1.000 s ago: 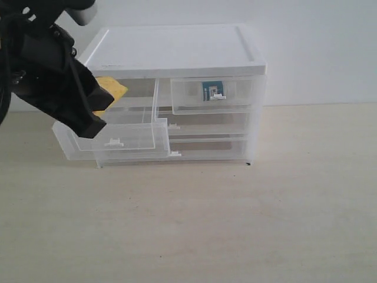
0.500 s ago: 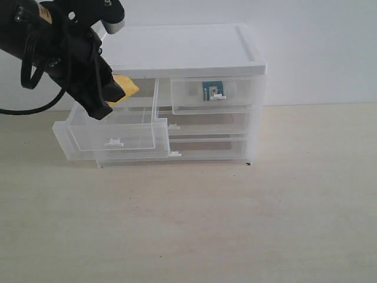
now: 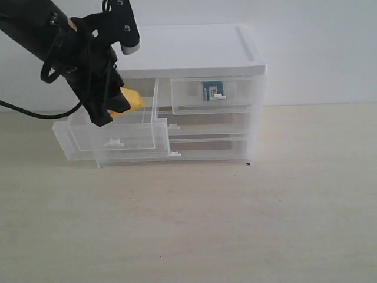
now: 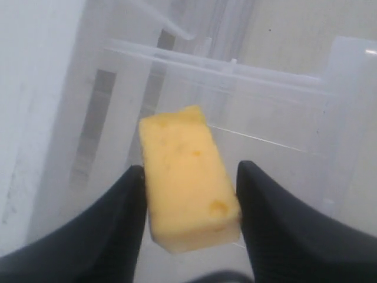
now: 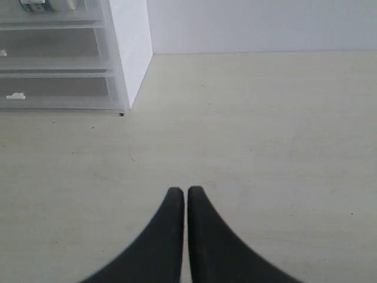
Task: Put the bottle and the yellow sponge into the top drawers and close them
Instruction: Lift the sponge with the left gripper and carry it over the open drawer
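The yellow sponge (image 3: 132, 99) (image 4: 187, 177) is pinched between the two black fingers of my left gripper (image 3: 115, 107) (image 4: 190, 170). It hangs over the top left drawer (image 3: 112, 137) (image 4: 177, 56), which is pulled out and tilts a little. The top right drawer (image 3: 235, 100) is pushed in, and the bottle (image 3: 211, 89) shows through its clear front by its blue-teal label. In the right wrist view my right gripper (image 5: 187, 191) is shut on nothing, low over the bare table to the right of the cabinet (image 5: 131, 53). The exterior view does not show it.
The white-topped cabinet (image 3: 177, 50) stands at the back of the beige table (image 3: 235, 224) against a pale wall. Two full-width clear drawers (image 3: 206, 147) below are shut. A black cable (image 3: 35, 112) trails from the left arm.
The left arm has swung down and to the right with the sponge, so the sponge now sits further right, over the open drawer. The right gripper has not changed.
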Action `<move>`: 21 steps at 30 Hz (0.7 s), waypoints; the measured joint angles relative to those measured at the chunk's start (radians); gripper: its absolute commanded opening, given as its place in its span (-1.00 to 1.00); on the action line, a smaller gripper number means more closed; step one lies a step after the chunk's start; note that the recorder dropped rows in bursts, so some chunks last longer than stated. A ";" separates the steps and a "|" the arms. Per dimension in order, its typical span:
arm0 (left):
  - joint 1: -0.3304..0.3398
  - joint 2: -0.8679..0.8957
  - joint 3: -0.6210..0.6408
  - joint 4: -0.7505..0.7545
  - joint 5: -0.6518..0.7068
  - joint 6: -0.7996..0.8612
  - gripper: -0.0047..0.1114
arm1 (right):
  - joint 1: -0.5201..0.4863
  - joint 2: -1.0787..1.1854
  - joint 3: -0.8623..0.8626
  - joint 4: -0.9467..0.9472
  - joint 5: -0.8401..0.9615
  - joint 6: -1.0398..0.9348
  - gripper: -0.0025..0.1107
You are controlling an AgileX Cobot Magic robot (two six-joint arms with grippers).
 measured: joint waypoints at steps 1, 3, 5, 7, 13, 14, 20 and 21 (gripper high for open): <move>0.001 0.008 0.000 -0.003 0.006 0.010 -0.85 | 0.000 0.000 0.000 0.000 0.000 0.000 -0.96; 0.001 0.020 0.000 -0.003 0.011 0.021 -0.85 | 0.000 0.000 0.000 0.000 0.000 0.000 -0.96; 0.001 0.028 0.000 -0.005 0.011 0.028 -0.85 | 0.000 0.000 0.000 0.000 0.000 0.000 -0.96; 0.001 0.037 0.000 -0.021 0.004 0.030 -0.85 | 0.000 0.000 0.000 0.000 0.000 0.000 -0.96; 0.001 0.042 0.000 -0.064 -0.039 0.032 -0.85 | 0.000 0.000 0.000 0.000 0.000 0.000 -0.96; 0.001 0.042 0.000 -0.066 -0.044 0.032 -0.85 | 0.000 0.000 0.000 0.000 0.000 0.000 -0.96; 0.001 0.042 0.000 -0.066 -0.048 0.032 -0.84 | 0.000 0.000 0.000 0.000 0.000 0.000 -0.96; 0.001 0.043 0.000 -0.066 -0.048 0.032 -0.84 | 0.000 0.000 0.000 0.000 0.000 0.000 -0.96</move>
